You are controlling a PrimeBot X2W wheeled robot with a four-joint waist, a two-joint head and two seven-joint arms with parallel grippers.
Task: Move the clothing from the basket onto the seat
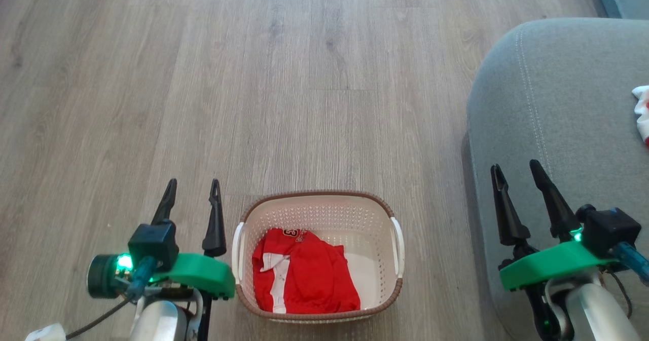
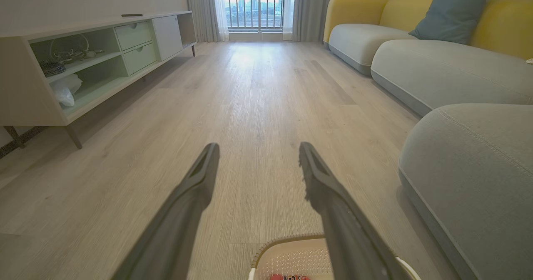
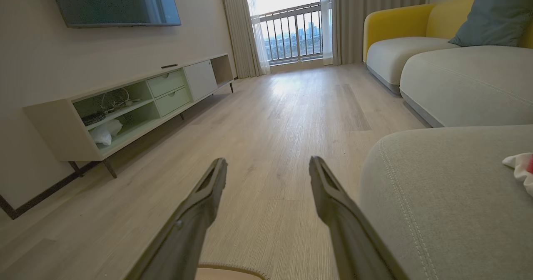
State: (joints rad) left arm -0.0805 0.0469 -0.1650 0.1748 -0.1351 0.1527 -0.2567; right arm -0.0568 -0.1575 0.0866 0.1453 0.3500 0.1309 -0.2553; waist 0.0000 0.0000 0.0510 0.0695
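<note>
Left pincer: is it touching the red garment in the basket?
Apart. Head view shows the left pincer open over floor outside the basket, the red garment lying inside, clear of it.

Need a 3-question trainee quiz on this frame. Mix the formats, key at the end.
1. True or false: the left gripper is shut on a garment.
2. The red garment lies: A) between the left gripper's fingers; B) in the basket; C) on the seat.
3. Fill in: the red-and-white cloth at the head view's right edge lies on the ____.
Key: 1 false, it and the right gripper are both open and empty. 2 B. 3 seat.
</note>
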